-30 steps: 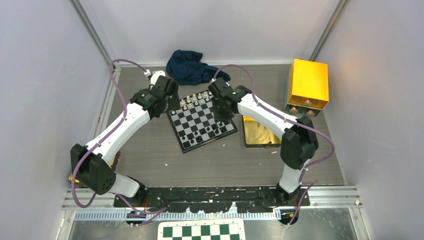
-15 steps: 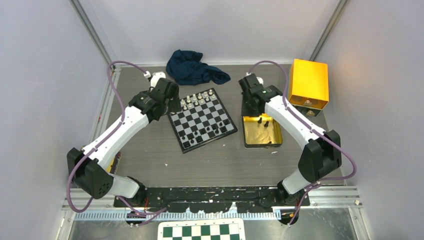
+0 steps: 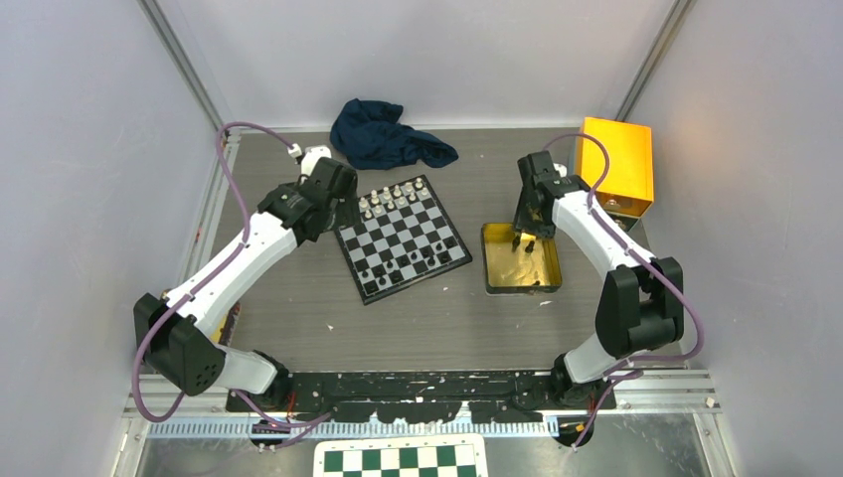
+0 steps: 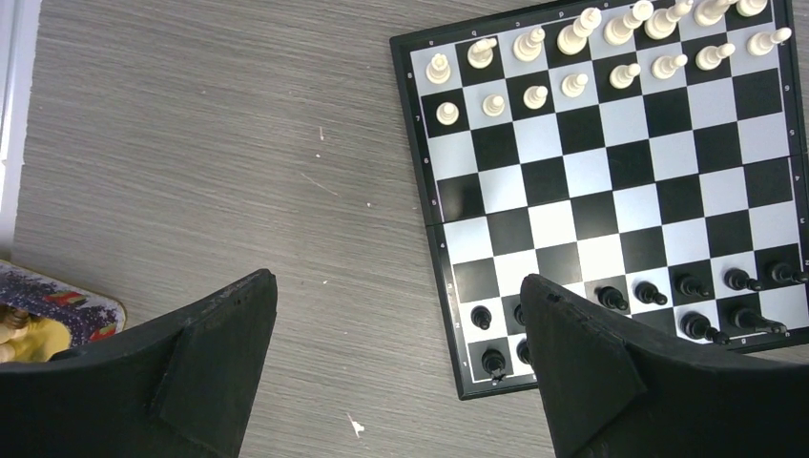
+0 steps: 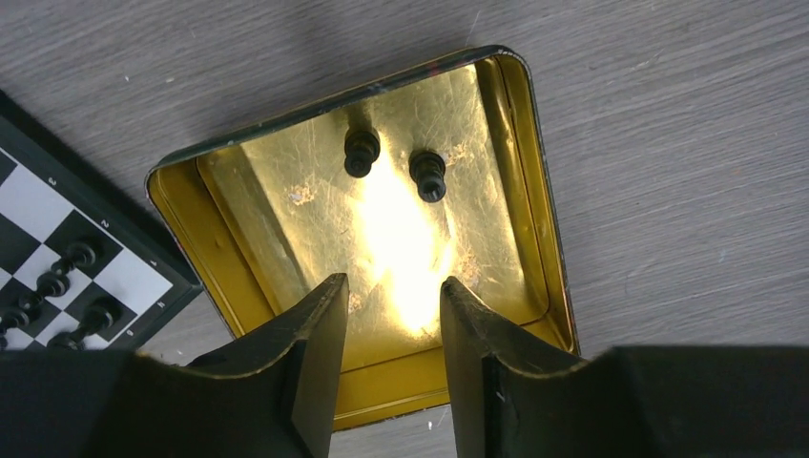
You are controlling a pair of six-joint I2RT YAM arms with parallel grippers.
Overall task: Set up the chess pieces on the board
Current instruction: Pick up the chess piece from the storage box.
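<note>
Right claw [image 5: 393, 286] swung from board [image 5: 38, 219] to tin [image 5: 536, 172], parted, empty; left claw [image 4: 396, 281] spread wide.

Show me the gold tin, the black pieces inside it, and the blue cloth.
gold tin [image 5: 537, 191]: right wrist view, right wall.
black pieces [image 5: 361, 151]: right wrist view, left one's body.
blue cloth [image 3: 383, 134]: top view, middle fold.
</note>
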